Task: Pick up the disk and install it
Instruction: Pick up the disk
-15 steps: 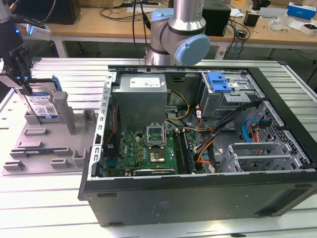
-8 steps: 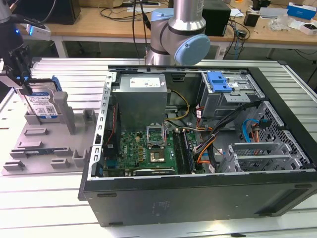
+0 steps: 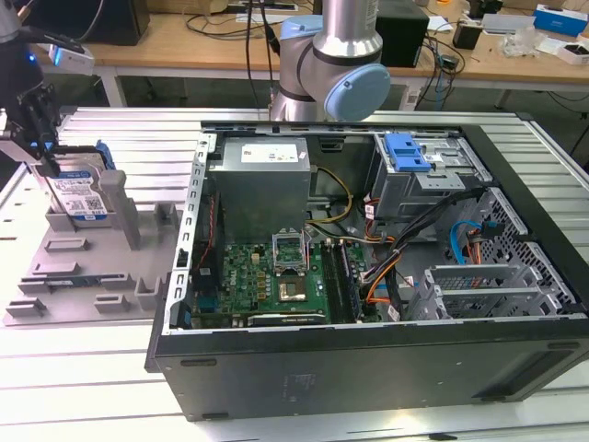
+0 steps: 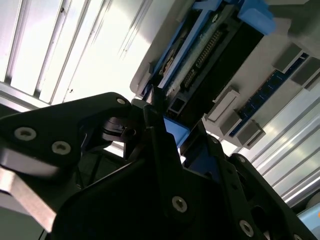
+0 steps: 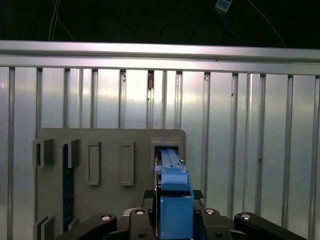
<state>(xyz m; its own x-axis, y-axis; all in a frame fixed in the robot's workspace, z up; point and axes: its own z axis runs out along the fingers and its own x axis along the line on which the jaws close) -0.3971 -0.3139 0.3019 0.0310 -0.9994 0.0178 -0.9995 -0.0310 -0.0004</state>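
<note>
Standing in the grey holder, the disk fills the gripper.

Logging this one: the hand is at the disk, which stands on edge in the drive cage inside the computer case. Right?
Not quite. The hand is at the disk, which stands on edge, but in the grey holder outside the computer case, on the exterior view's left. The exterior view shows this.

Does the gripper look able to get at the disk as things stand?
Probably yes: the gripper sits right over the disk, standing on edge in the grey holder, with nothing between them.
</note>
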